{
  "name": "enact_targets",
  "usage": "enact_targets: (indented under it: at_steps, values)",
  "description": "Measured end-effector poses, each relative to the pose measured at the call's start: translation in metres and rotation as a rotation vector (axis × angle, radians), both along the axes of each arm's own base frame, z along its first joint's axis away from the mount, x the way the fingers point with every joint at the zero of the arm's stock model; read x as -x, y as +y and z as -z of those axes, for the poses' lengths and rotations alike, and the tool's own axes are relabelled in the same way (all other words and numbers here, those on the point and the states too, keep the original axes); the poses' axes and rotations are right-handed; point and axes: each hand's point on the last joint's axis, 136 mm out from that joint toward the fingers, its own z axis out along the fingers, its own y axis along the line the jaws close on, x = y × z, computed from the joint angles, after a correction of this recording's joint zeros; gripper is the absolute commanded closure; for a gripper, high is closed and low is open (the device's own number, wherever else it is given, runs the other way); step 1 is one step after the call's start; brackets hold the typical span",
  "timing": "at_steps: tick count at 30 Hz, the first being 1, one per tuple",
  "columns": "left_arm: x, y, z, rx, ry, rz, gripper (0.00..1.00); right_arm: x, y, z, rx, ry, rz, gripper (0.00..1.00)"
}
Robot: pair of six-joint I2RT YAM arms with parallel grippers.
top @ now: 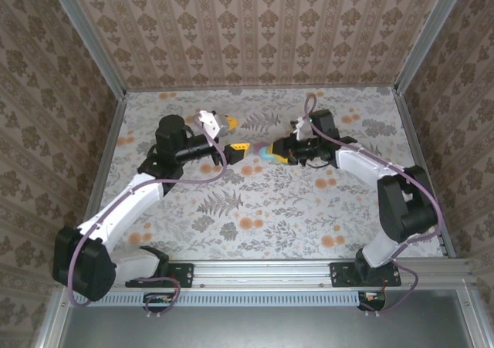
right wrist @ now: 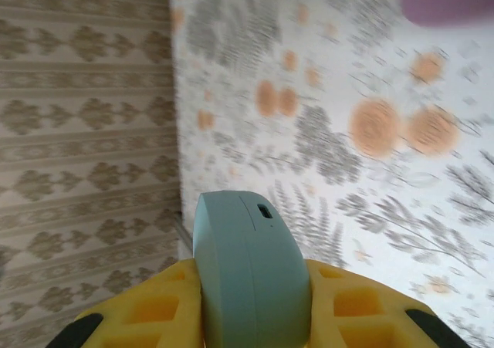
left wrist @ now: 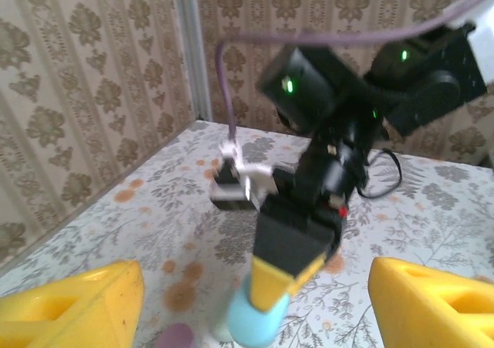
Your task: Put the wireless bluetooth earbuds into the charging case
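Floral cloth covers the table [top: 255,209]; at its middle the right gripper [right wrist: 251,302] is clamped on the mint charging case [right wrist: 247,255]. Just left of it, the left gripper [left wrist: 256,267] stands wide apart and empty. The earbuds cannot be made out.

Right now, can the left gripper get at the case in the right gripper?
Probably yes. The left gripper is open and faces the case, which the right gripper pinches just ahead of it; nothing stands between them.
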Motion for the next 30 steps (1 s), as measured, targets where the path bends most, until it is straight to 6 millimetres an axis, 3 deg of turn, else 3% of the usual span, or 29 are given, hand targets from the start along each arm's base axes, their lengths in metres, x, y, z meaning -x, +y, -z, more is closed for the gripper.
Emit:
enact_targets:
  at_steps: [5, 14, 18, 22, 27, 30]
  values:
    - [-0.007, 0.009, 0.0, -0.006, -0.012, -0.08, 0.22, 0.021, 0.01, 0.061, 0.091, 0.111, -0.038, 0.82]
    - [-0.013, 0.012, 0.001, -0.012, -0.014, -0.121, 0.21, 0.03, 0.009, 0.106, 0.198, 0.154, -0.063, 0.77]
    - [-0.016, 0.013, 0.002, -0.014, -0.015, -0.136, 0.21, 0.03, 0.009, 0.108, 0.21, 0.148, -0.081, 0.69]
    - [-0.019, 0.015, 0.003, -0.015, -0.018, -0.156, 0.2, 0.03, 0.006, 0.109, 0.249, 0.135, -0.095, 0.54]
    - [-0.023, 0.018, 0.009, -0.026, -0.01, -0.186, 0.2, 0.032, -0.005, 0.114, 0.33, 0.141, -0.096, 0.43]
    - [-0.025, 0.02, 0.012, -0.03, -0.009, -0.205, 0.19, 0.03, -0.016, 0.11, 0.396, 0.127, -0.087, 0.31]
